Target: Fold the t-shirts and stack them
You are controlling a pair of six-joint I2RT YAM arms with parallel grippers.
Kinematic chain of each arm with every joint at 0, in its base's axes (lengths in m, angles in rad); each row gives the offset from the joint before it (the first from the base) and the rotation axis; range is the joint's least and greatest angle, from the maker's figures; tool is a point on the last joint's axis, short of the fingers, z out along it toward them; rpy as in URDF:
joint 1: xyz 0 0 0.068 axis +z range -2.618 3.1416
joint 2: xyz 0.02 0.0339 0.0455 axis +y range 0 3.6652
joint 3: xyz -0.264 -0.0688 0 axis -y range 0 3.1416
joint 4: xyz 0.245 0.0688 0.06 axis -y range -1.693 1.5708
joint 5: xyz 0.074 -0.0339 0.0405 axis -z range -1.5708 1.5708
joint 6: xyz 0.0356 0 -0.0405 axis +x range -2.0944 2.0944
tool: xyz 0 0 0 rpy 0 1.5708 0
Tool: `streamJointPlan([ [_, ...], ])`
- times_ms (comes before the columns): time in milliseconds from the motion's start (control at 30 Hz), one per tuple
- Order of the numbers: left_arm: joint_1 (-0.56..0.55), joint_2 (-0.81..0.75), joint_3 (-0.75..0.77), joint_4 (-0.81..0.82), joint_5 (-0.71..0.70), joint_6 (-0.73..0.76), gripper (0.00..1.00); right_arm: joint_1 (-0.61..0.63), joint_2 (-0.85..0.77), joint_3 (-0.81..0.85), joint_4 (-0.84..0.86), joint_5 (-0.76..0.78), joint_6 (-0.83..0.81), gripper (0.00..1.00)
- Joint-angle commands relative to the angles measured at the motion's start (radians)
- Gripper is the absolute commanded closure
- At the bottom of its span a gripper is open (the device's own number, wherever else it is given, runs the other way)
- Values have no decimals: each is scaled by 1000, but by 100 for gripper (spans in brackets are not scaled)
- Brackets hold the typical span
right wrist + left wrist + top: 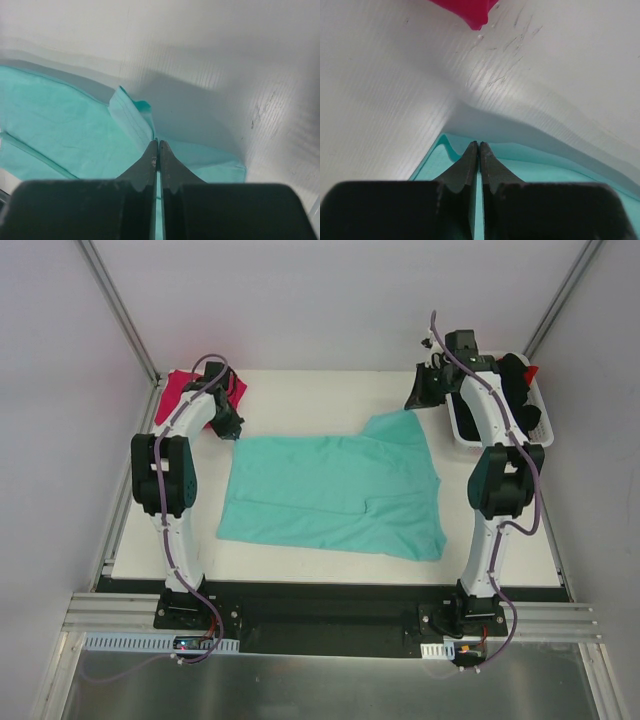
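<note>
A teal t-shirt (335, 490) lies spread across the middle of the white table (300, 390). My left gripper (234, 433) is at its far left corner, jaws shut on the cloth edge. In the left wrist view the fingertips of the left gripper (478, 143) meet with teal t-shirt (530, 165) pinched between them. My right gripper (418, 405) holds the far right corner, which rises off the table. The right wrist view shows the right gripper (158, 141) shut on a raised fold of teal t-shirt (50, 115). A magenta t-shirt (185, 390) (465, 10) sits bunched at the far left corner.
A white basket (462, 430) stands at the far right edge, with a black garment (525, 390) and a bit of red cloth (530, 371) in it. White walls and metal frame posts close in the table on three sides.
</note>
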Motion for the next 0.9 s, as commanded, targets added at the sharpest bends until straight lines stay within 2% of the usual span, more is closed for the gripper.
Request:
streamJointPlan([
  [0,-2,-93,-50,-19,-15,19,100,6,-126,-45,16,-10,7,99],
  [400,-2,-192,-159,-16,-17,13,100,36,-284,-226,-27,25,7,99],
  [867,-2,-326,-310,-7,-3,3,100,67,-508,-521,-39,74,30,99],
])
